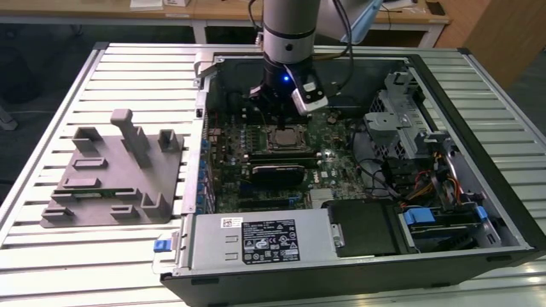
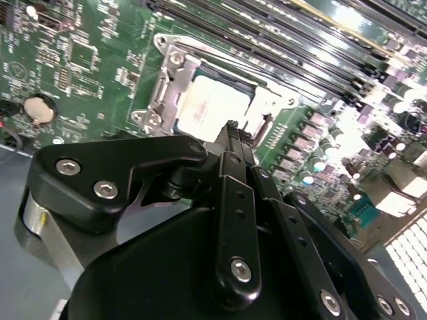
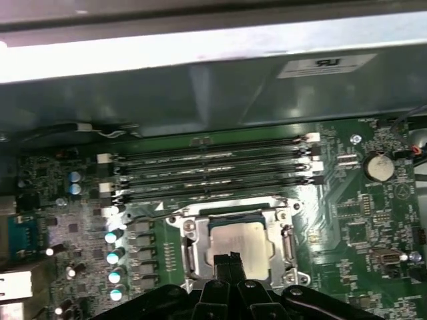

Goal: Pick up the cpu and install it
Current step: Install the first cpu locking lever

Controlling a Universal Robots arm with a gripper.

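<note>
Slatted counter (image 1: 102,256), open PC case (image 1: 341,281). End effector (image 3: 227,257) pinched shut, empty, just over cpu (image 3: 253,247) lying in socket (image 3: 190,240). Risk: tips nudge chip askew, bent pins, bad seating.

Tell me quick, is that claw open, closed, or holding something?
Gripper: closed, holding nothing, its tips over the cpu.

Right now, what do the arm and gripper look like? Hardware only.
The arm is a silver-grey cylinder ending in a black wrist with a blue light and a pale boxy camera module. Dark cables run alongside. In the second wrist view the gripper is matte black, with slim linkage fingers fastened by silver screws.
</note>
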